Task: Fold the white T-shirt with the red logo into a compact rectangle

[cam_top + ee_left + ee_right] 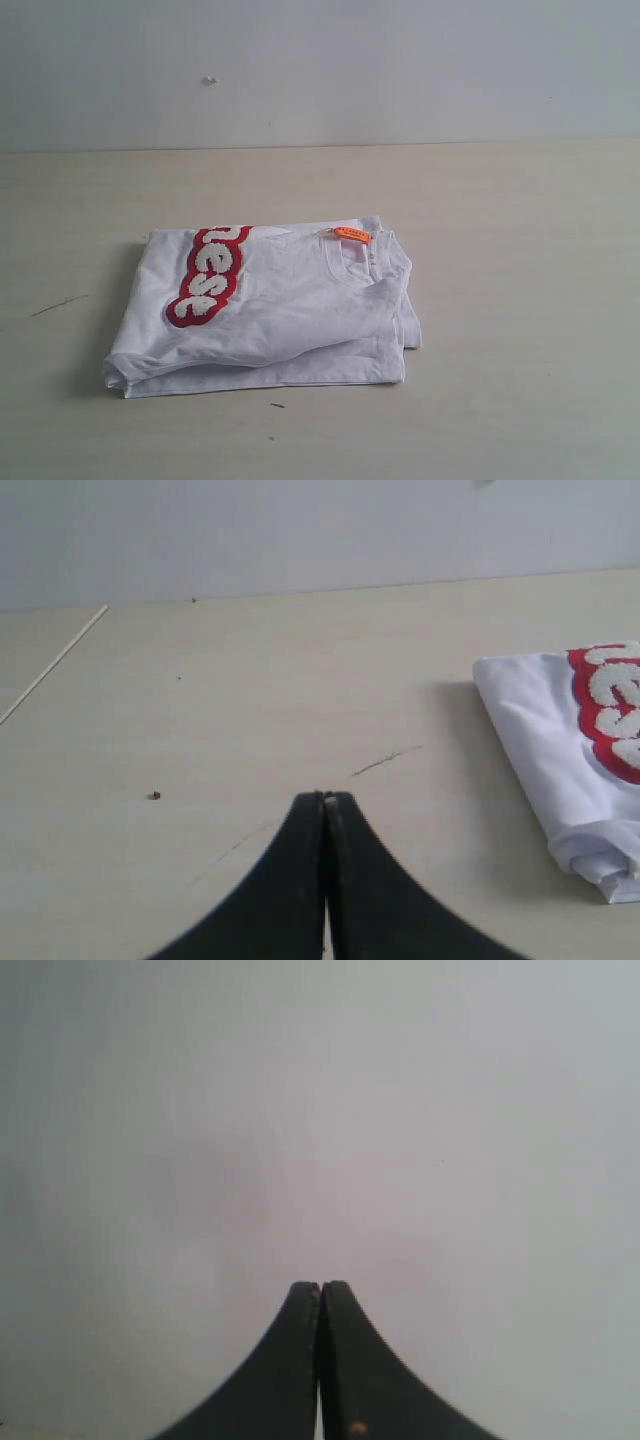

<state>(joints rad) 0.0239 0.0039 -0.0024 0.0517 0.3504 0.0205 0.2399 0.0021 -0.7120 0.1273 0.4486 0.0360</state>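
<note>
The white T-shirt point(290, 310) lies folded into a rough rectangle in the middle of the table, its collar with a small orange tag point(352, 234) on top. Part of the red logo point(210, 275) shows on the upper fold, wrapping over the far edge. Neither arm appears in the exterior view. In the left wrist view my left gripper point(325, 798) is shut and empty over bare table, well apart from the T-shirt point(545, 735) and its logo point(610, 715). My right gripper point(320, 1286) is shut and empty, facing a plain pale wall.
The light wooden table point(520, 260) stretches around the shirt on every side, with a grey wall point(320, 70) behind it. A thin dark scratch point(58, 305) and small specks point(277, 405) mark the tabletop. A pale seam line point(55, 663) crosses the table's corner.
</note>
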